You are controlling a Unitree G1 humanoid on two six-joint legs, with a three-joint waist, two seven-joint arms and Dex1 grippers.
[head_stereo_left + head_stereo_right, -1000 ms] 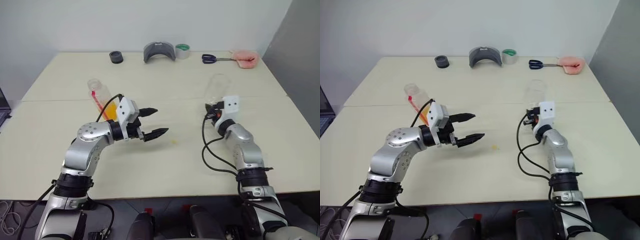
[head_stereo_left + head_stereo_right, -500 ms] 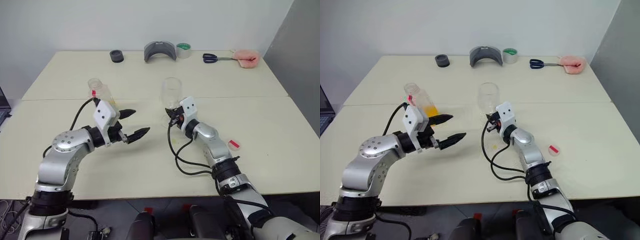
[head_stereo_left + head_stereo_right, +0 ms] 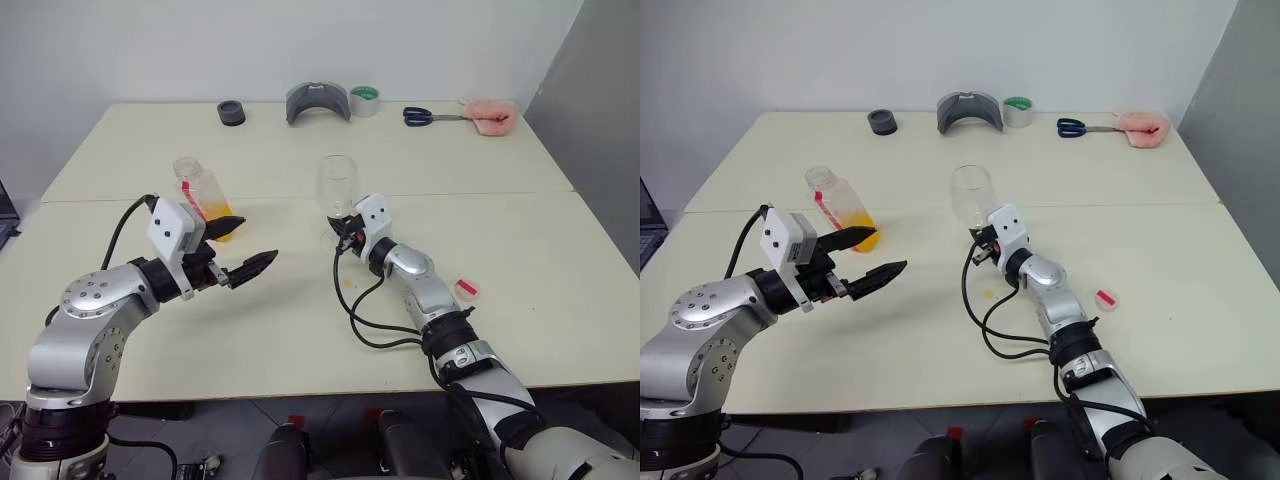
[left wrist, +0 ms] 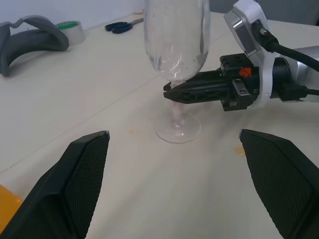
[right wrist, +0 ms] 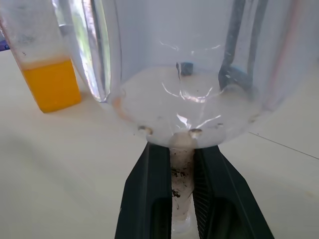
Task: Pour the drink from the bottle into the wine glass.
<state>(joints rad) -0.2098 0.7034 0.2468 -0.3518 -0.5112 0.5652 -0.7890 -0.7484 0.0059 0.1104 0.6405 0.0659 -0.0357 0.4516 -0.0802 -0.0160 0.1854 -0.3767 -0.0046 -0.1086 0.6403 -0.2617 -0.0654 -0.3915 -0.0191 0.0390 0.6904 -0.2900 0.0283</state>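
Closest to the robot, the left gripper (image 3: 868,254) hangs above the table (image 3: 940,340) with its two black fingers spread wide and nothing between them. Just past its fingertips stands the bottle (image 3: 840,208), with no cap on it and orange drink (image 3: 857,222) low down inside. A little farther over, near the middle of the table, the right gripper (image 3: 343,228) has its fingers pinched tight on the thin stem of the wine glass (image 3: 337,186), right under the round bowl. The glass stands up straight with its foot on the table, and it looks empty. A small red cap (image 3: 1106,298) lies near the right arm. At the far edge sit a grey curved thing (image 3: 968,108), a roll of tape (image 3: 1018,110), scissors (image 3: 1076,127) and a pink cloth (image 3: 1143,126). The bottle looks light and a bit squashy, so it is best held around its flat sides near the middle, not squeezed hard. The glass could break easily and its stem is slippery, so it needs a gentle, steady hold.
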